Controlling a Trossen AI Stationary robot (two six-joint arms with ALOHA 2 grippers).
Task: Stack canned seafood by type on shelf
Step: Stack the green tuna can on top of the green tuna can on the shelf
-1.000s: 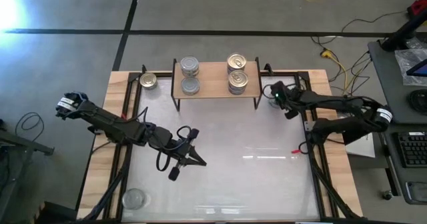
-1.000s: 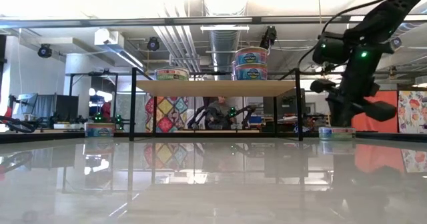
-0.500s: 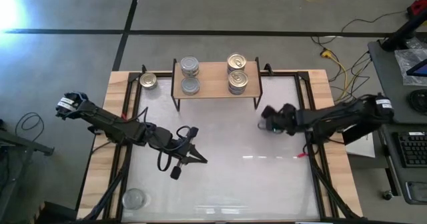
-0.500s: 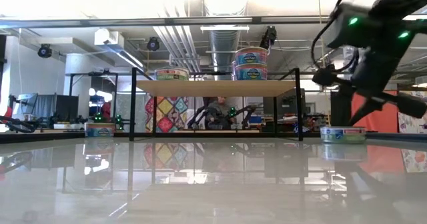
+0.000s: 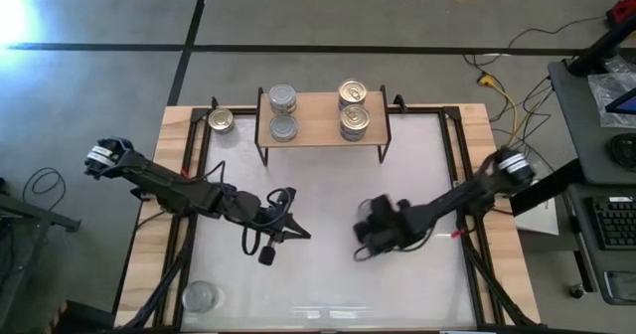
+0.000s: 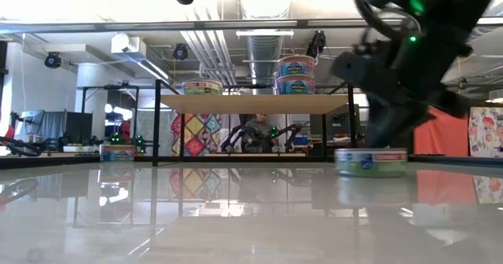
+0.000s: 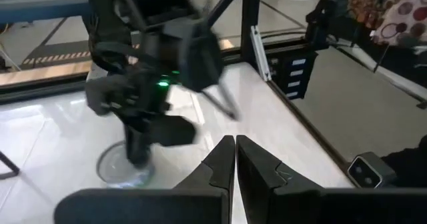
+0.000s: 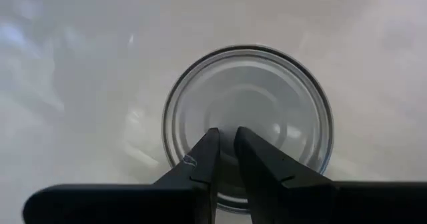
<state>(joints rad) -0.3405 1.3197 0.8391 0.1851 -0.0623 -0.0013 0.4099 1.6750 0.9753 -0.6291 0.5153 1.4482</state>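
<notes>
A silver-topped can point(image 8: 247, 117) stands on the white table point(image 5: 328, 284) right of its middle, seen also in the low view point(image 6: 371, 161). My right gripper point(image 8: 225, 134) is over it with its fingers shut, and hides it in the high view point(image 5: 366, 243). My left gripper point(image 5: 298, 235) hangs shut over the table's left middle, holding nothing point(image 7: 235, 141). At the far edge, the shelf point(image 5: 323, 120) carries two silver-topped cans point(image 5: 284, 127) on its left and stacked gold-topped cans point(image 5: 355, 121) on its right. My right gripper sets its shut fingertips point(image 8: 208, 141) on the can's flat top point(image 8: 263, 111), near the middle of the lid. The fingers slant down from above, coming from the table's right side. The can stands upright with its bottom on the table.
A gold-topped can point(image 5: 221, 120) sits at the white table's far left corner, left of the shelf. Another round tin point(image 5: 199, 296) lies at the table's near left corner. Black rails point(image 5: 467, 205) run along the table's sides. Cables and a desk point(image 5: 596, 85) are on the floor to the right.
My right gripper has swept from the far right corner beside the shelf toward the table's middle and near edge, rolling its wrist as it went. The silver-topped can has slid along the table with it, upright all the way.
</notes>
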